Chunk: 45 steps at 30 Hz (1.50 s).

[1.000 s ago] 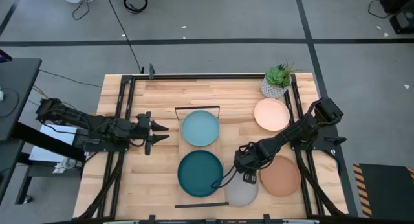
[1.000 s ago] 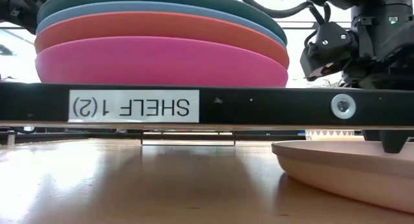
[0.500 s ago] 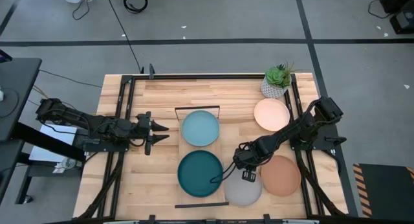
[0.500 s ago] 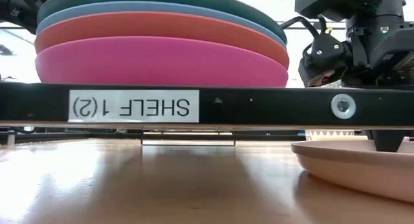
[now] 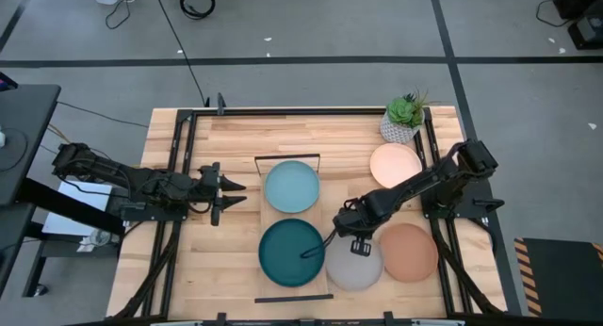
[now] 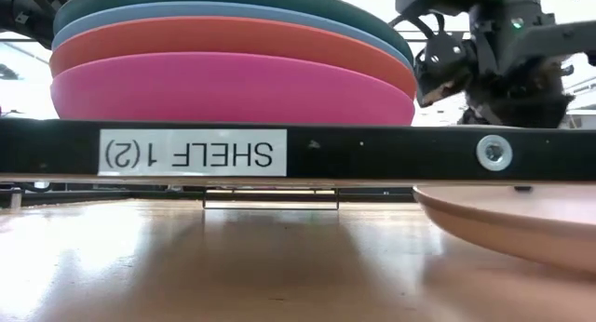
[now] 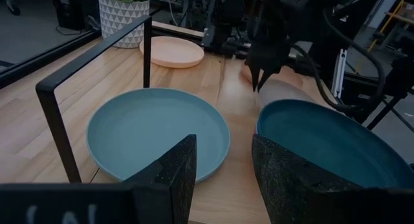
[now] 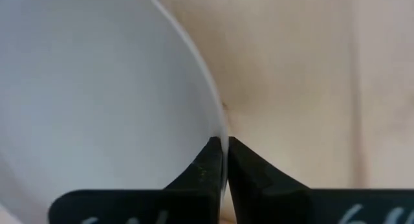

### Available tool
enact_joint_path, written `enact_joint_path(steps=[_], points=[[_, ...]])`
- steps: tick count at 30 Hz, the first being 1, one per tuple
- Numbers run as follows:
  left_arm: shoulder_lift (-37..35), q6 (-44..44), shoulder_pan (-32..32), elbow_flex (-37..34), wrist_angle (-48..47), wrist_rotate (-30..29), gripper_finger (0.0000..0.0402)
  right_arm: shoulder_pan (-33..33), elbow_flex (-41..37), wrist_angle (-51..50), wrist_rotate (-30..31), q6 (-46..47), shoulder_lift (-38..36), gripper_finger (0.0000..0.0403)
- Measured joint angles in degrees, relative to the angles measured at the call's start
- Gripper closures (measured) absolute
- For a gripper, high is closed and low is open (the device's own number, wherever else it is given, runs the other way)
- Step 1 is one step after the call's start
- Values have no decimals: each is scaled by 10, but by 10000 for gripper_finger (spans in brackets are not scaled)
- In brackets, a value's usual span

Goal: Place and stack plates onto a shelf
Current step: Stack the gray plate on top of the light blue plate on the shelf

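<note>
Both arms are matte black, built of blocky jointed segments with black cables looping along them. The left end effector (image 5: pixel 226 195) ends in two tapered, pointed black fingers (image 7: pixel 174 175) with a coarse, grainy inner surface. The right end effector (image 5: pixel 354 248) has slim black fingers (image 8: pixel 208 166) narrowing to thin tips, and a small green light shows on its housing in the low view.

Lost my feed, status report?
Right gripper shut on grey plate rim. Left gripper open, waiting beside shelf. Dark teal plate close alongside.
</note>
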Motion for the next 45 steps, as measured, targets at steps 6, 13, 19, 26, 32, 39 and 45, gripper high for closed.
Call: enact_joint_path(steps=[6,13,19,26,32,39,45], points=[[0,0,0,0,0,0,246,-26,63,-98,5,-46,0,381],[0,0,0,0,0,0,246,-54,137,-239,43,-83,0,379],[0,0,0,0,0,0,246,-79,161,-267,47,-123,-22,380],[0,0,0,0,0,0,246,-121,161,-240,23,-171,-86,380],[0,0,0,0,0,0,246,-162,161,-197,-7,-178,-125,380],[0,3,0,0,0,0,246,-207,161,-176,-41,-141,-122,380],[0,18,0,0,19,-9,246,-229,161,-111,-72,-27,-100,380]])
